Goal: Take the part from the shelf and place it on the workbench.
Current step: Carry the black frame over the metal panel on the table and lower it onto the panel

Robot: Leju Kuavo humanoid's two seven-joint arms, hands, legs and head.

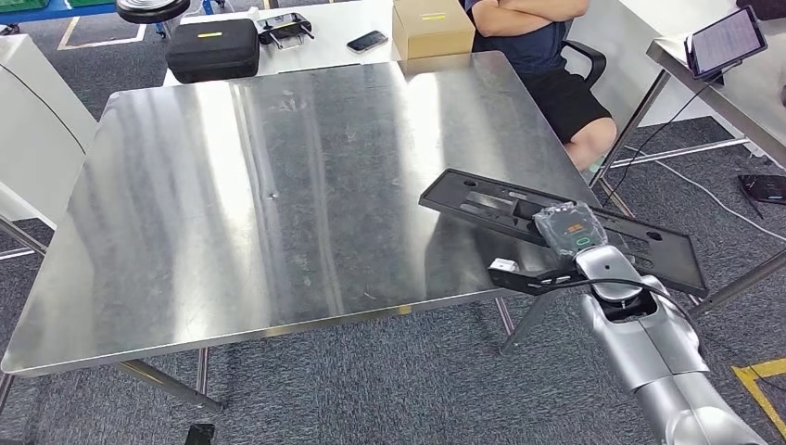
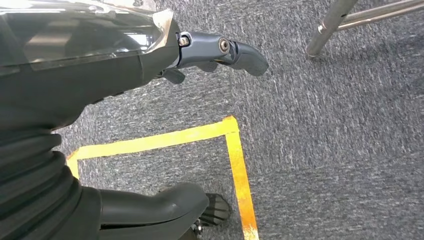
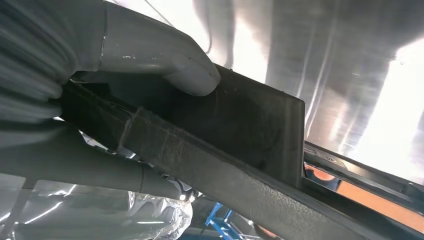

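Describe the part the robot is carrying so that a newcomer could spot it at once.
Start at the steel workbench and go to its near right corner, where the right hand grips the part. It is a long, flat black plastic panel with cut-outs, hanging past the edge, unlike the boxy black case behind.

High head view over workbench (image 1: 278, 185); close wrist views

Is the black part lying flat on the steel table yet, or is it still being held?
Held. The right hand grips the black part, which overhangs the steel table's right edge. Whether its far end touches the surface, cannot tell.
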